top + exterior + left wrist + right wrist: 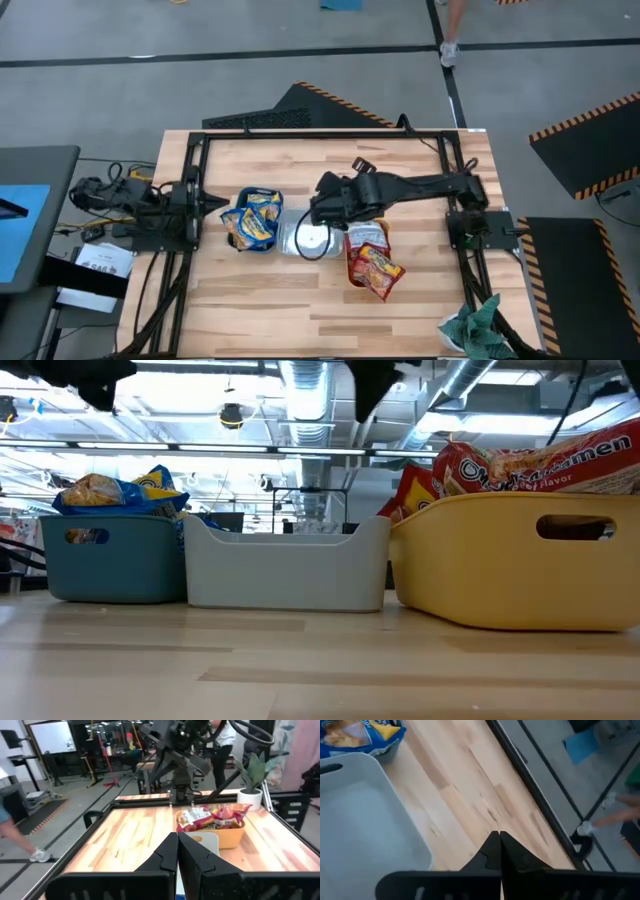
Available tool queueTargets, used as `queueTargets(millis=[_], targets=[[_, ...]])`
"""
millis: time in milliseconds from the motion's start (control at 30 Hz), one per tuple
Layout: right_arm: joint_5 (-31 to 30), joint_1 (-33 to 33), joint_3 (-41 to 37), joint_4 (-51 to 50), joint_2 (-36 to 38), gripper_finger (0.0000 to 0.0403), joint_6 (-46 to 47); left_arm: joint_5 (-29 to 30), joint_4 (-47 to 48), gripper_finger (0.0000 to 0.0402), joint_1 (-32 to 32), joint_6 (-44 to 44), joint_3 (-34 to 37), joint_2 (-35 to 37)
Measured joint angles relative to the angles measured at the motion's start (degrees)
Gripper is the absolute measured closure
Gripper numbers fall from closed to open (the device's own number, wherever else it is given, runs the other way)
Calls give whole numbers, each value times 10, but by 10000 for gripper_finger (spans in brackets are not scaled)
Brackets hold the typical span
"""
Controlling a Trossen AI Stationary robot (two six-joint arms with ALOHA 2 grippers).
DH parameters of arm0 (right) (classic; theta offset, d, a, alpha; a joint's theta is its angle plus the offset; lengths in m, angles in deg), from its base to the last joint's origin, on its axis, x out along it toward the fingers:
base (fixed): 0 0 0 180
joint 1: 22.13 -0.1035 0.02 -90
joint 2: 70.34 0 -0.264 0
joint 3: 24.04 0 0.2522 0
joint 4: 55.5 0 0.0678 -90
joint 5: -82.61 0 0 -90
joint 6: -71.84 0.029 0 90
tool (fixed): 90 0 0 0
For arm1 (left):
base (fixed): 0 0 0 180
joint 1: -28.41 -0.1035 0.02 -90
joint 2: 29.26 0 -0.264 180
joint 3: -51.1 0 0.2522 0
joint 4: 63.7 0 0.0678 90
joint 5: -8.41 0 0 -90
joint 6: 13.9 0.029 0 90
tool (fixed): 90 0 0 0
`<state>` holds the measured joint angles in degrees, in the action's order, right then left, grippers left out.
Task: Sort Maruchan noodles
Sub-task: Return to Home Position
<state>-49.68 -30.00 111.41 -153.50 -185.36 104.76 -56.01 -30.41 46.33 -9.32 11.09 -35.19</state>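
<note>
The yellow-and-blue Maruchan packets (pixel 256 220) lie heaped in the teal bin (pixel 115 555) and stick up above its rim (pixel 120 490). The red-orange packets (pixel 372 262) fill the yellow bin (pixel 520 565), and they also show in the left wrist view (pixel 212 817). A light grey bin (pixel 300 240) stands between the two bins; the part of its inside that shows holds nothing (pixel 365 820). My right gripper (pixel 316 210) is shut and holds nothing; it hangs over the light grey bin's far side (pixel 499 847). My left gripper (pixel 222 203) is shut and holds nothing; it waits at the teal bin's left side (pixel 177 851).
The three bins stand side by side in a row across the table's middle. Bare wood (pixel 300 315) lies toward the near edge and along the far edge (pixel 300 160). A potted plant (pixel 478 325) stands at the near right corner. A person's foot (pixel 449 52) shows on the floor beyond.
</note>
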Motion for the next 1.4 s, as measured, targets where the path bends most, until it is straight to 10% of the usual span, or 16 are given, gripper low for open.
queueTargets(millis=[600, 1400], targets=[[213, 67, -486, 615, 306, 396, -269, -48, -143, 402, -13, -8, 117, 2], [309, 103, -524, 590, 375, 388, -266, -203, -231, 401, -226, -48, 220, 4]])
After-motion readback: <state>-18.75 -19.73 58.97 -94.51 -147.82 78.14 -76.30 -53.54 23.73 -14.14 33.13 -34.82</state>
